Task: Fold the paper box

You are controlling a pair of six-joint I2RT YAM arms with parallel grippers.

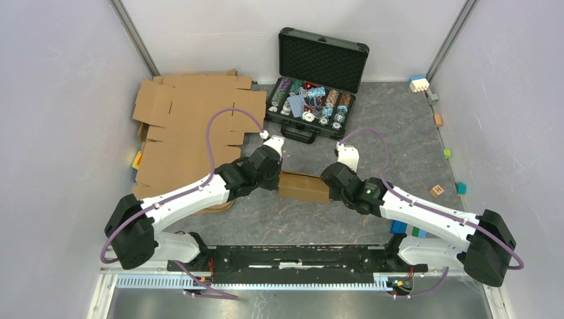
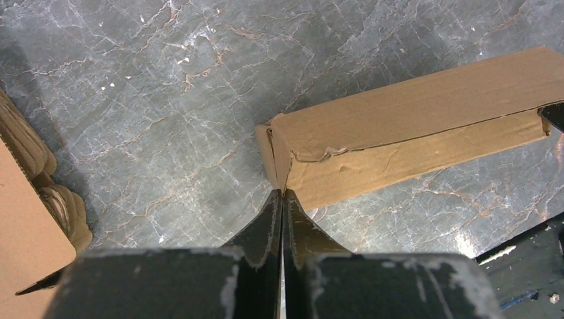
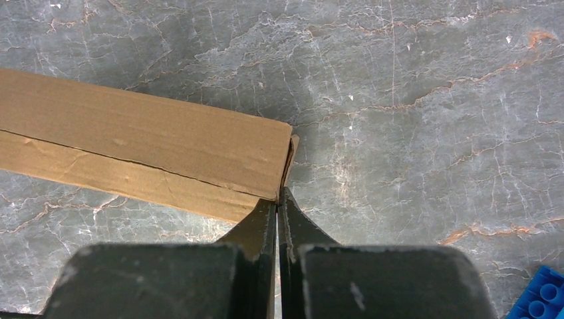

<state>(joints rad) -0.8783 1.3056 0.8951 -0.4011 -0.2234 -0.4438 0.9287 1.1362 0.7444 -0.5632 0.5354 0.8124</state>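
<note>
From above, box: the small brown box (image 1: 304, 187) lies closed and flat on the grey table (image 1: 399, 133), towards the front, with one arm at each end.
From above, left gripper: the left gripper (image 1: 277, 179) is at the box's left end. From up here I cannot tell how its fingers stand.
From above, right gripper: the right gripper (image 1: 330, 189) is at the box's right end, and its fingers are just as hard to read.
From above, around: big cardboard sheets (image 1: 189, 126) are piled at the back left, and the left forearm crosses their near edge. An open black case (image 1: 322, 60) of chips stands behind the box, apart from it. Small blocks (image 1: 437, 191) are scattered along the right side.
Left wrist, gripper: the fingers (image 2: 266, 226) are pressed tight together with nothing seen between them, their tips touching the box's (image 2: 412, 126) near corner.
Left wrist, box: a seam runs along its side, crumpled near that corner.
Left wrist, around: the cardboard sheets (image 2: 26, 226) lie at the left, well apart from the box.
Right wrist, gripper: the fingers (image 3: 259, 229) are clenched, their tips against the end corner of the box (image 3: 146, 146).
Right wrist, around: a blue block (image 3: 542, 299) lies at the bottom right, well apart from the box.
</note>
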